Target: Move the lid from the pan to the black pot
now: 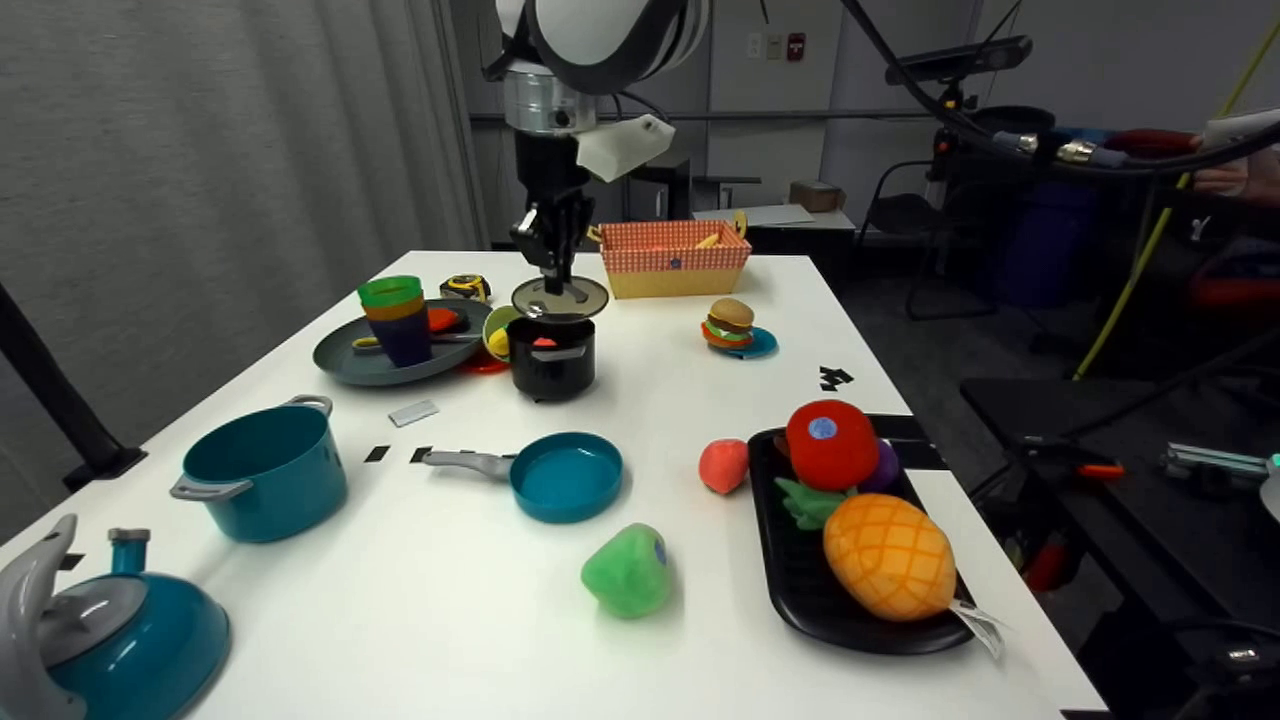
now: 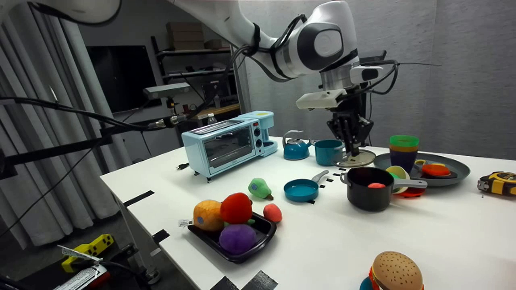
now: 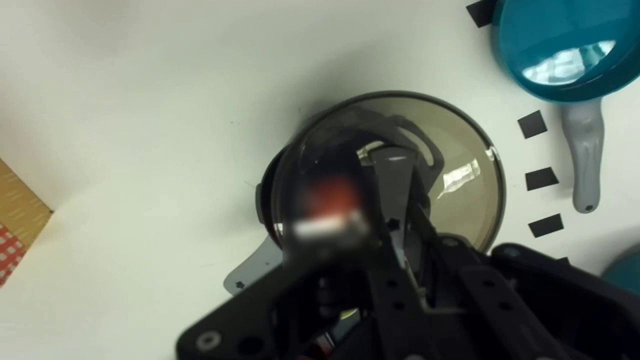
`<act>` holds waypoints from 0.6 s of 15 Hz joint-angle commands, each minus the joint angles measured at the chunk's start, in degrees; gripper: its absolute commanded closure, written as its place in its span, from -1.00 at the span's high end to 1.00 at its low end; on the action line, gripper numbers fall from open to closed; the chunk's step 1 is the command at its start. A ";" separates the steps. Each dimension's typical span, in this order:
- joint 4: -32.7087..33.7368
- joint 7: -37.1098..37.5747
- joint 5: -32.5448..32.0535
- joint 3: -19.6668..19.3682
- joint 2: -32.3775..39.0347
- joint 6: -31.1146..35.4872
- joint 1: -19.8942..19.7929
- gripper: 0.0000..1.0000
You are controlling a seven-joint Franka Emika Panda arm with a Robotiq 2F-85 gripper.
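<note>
The lid (image 1: 592, 300) is round, tinted see-through glass with a dark rim and a grey handle. My gripper (image 1: 554, 275) is shut on its handle and holds it in the air. In the other pictures the lid (image 2: 365, 158) also shows, and in the wrist view the lid (image 3: 470, 145) overlaps the pot, offset toward the pan. The black pot (image 1: 552, 368) stands below, uncovered, with a pinkish-red item inside; it shows in an exterior view (image 2: 367, 197) and partly in the wrist view (image 3: 269, 192). The teal pan (image 1: 566, 480) sits empty on the table, also seen in an exterior view (image 2: 300, 191).
A grey plate (image 1: 360, 370) with stacked cups (image 1: 400, 335) is beside the pot. A teal pot (image 1: 265, 480), kettle (image 1: 150, 640), fruit tray (image 1: 800, 610), green toy (image 1: 628, 572) and basket (image 1: 675, 275) are around. A toaster oven (image 2: 229, 145) stands at the back.
</note>
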 commanded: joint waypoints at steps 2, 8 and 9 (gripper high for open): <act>7.11 3.89 1.81 -1.02 5.49 -1.57 -1.27 -0.93; 12.00 6.62 3.01 -0.99 10.49 -0.87 -2.44 -0.93; 12.90 6.92 3.16 -1.01 11.29 -0.99 -2.53 -0.93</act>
